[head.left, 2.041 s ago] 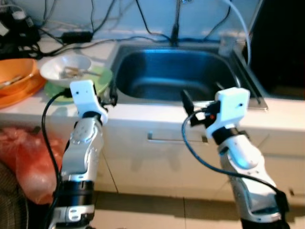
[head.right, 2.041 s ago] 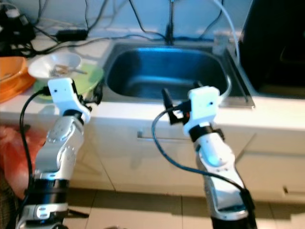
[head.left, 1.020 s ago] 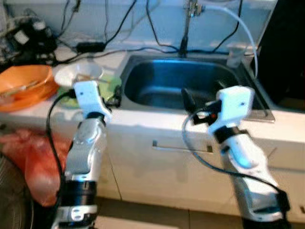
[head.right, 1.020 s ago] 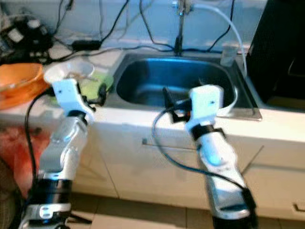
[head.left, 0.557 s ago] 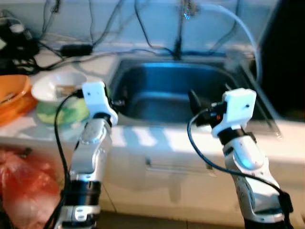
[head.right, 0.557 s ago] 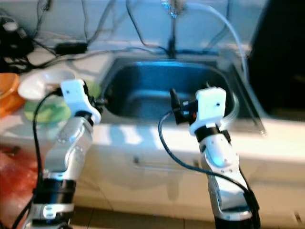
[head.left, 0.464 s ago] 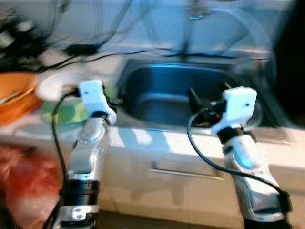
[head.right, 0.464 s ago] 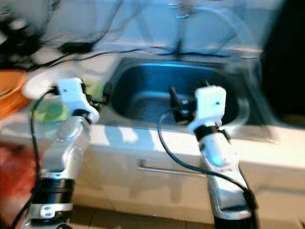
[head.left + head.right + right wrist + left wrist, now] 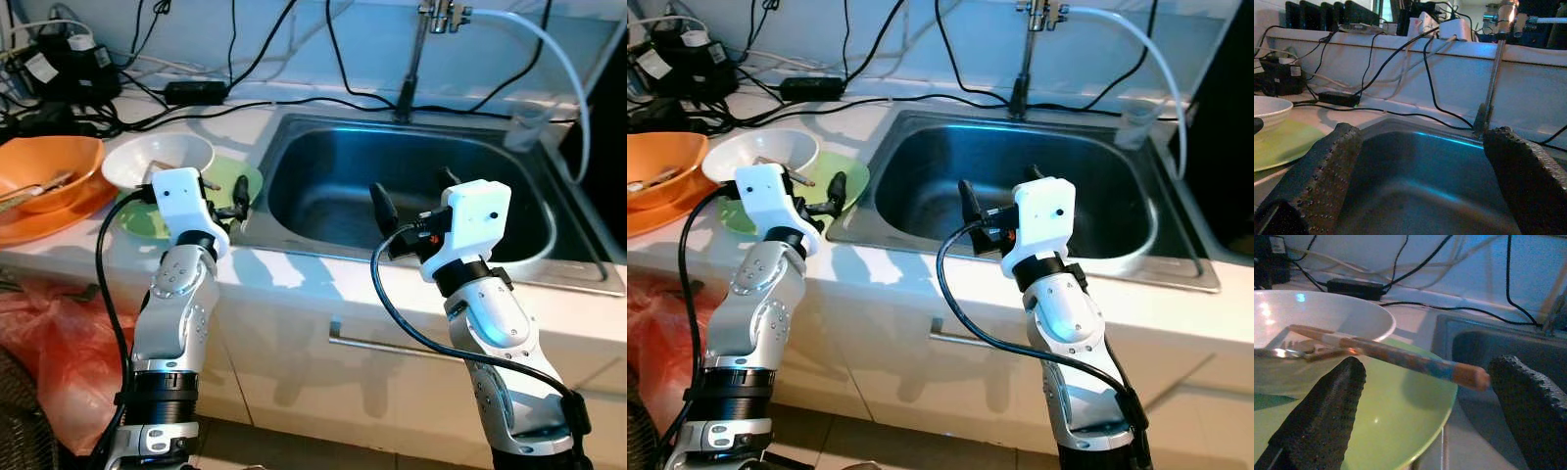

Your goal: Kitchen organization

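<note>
A white bowl (image 9: 157,160) holding chopsticks (image 9: 1386,355) and a metal utensil sits on a green plate (image 9: 245,180) on the counter, left of the steel sink (image 9: 411,186). My left gripper (image 9: 235,199) is open at the counter's front edge, its fingers just short of the green plate and the chopsticks' tip. My right gripper (image 9: 411,191) is open and empty, held over the sink's front rim and pointing into the basin. The faucet (image 9: 416,49) stands behind the sink.
An orange bowl (image 9: 44,168) on an orange plate lies far left. Black cables and power adapters (image 9: 196,90) crowd the back of the counter. A white hose (image 9: 549,49) arcs from the faucet past a clear cup (image 9: 529,122). A red bag (image 9: 49,343) sits on the floor, left.
The whole view shifted and went from blurred to sharp as the camera moved. Both arms keep the same raised pose with open fingers, the left now nearer the green plate.
</note>
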`<state>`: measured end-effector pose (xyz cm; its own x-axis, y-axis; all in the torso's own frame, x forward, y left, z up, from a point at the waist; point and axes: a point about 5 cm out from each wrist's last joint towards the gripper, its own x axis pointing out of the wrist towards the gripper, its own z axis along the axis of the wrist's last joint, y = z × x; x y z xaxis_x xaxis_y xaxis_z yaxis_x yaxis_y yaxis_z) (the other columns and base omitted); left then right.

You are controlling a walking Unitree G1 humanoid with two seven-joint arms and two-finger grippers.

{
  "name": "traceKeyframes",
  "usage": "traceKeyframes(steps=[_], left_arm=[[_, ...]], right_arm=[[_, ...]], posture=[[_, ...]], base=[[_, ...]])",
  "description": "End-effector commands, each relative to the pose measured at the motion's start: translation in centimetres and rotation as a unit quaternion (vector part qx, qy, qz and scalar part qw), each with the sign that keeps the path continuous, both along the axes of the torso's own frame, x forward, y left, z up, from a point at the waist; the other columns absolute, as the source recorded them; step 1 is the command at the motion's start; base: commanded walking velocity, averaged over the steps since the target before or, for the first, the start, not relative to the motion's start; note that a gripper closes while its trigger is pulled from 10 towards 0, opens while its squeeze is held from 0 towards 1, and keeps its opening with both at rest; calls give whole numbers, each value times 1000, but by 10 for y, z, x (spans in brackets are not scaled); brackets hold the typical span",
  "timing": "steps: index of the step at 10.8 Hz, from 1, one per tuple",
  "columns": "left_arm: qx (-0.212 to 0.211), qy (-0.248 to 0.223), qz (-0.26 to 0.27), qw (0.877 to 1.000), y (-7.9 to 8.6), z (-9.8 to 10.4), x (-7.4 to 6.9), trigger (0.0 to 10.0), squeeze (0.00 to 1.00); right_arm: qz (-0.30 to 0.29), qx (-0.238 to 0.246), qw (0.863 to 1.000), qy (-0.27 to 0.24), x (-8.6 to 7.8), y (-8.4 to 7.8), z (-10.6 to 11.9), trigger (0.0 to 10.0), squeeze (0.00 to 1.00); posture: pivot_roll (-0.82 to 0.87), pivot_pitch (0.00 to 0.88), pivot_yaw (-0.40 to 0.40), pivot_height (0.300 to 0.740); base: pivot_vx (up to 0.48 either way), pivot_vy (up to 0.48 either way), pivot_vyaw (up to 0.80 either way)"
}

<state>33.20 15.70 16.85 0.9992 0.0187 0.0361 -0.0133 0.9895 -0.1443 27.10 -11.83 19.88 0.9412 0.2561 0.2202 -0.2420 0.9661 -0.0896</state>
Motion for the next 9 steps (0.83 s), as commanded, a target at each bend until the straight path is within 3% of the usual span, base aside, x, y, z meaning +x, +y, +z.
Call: traceKeyframes(steps=[1, 6, 9], left_arm=[[10, -4, -6, 1000, -3, 0, -1, 10000, 0], [36, -26, -8, 999, -5, -5, -1, 10000, 0], [73, -69, 18, 995, 0, 7, -3, 10000, 0]], right_arm=[[-3, 0, 1000, 0, -2, -2, 1, 10000, 0], [-2, 3, 1000, 7, -5, -1, -1, 10000, 0], [4, 0, 1000, 18, -8, -4, -5, 10000, 0]], posture=[[-24, 26, 20, 740], [-33, 53, 14, 740], [-37, 56, 0, 740]], base=[[0, 0, 0], [0, 0, 0], [0, 0, 0]])
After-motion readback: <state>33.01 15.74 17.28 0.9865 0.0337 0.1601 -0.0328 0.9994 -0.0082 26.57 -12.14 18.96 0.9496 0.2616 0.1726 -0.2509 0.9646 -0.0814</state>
